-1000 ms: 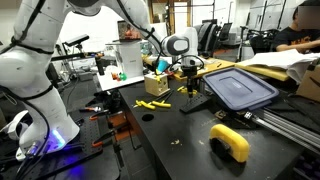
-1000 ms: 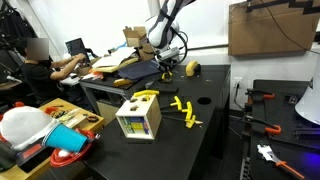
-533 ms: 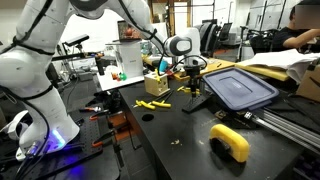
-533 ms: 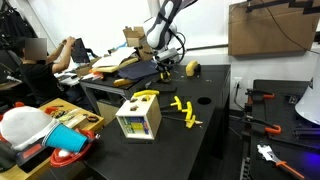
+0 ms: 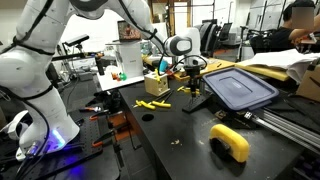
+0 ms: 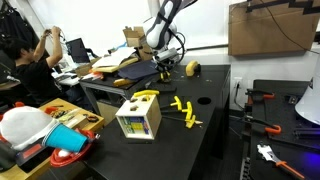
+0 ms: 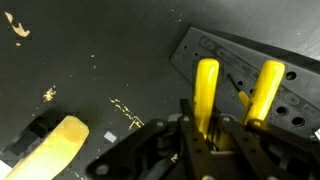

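White arm [image 5: 40, 60] is reaching in from the left edge. Gripper [image 5: 193, 86] is hanging low over the black table [image 5: 170, 150], just beside the near corner of the dark blue lid [image 5: 240, 88]. Finger spread is not resolving at this size. Yellow pieces [image 5: 152, 104] are lying near the gripper, with a cream block [image 5: 157, 86] behind them. Yellow curved part [image 5: 230, 142] is sitting well apart, towards the front. Person [image 5: 300, 20] is sitting at the far desk
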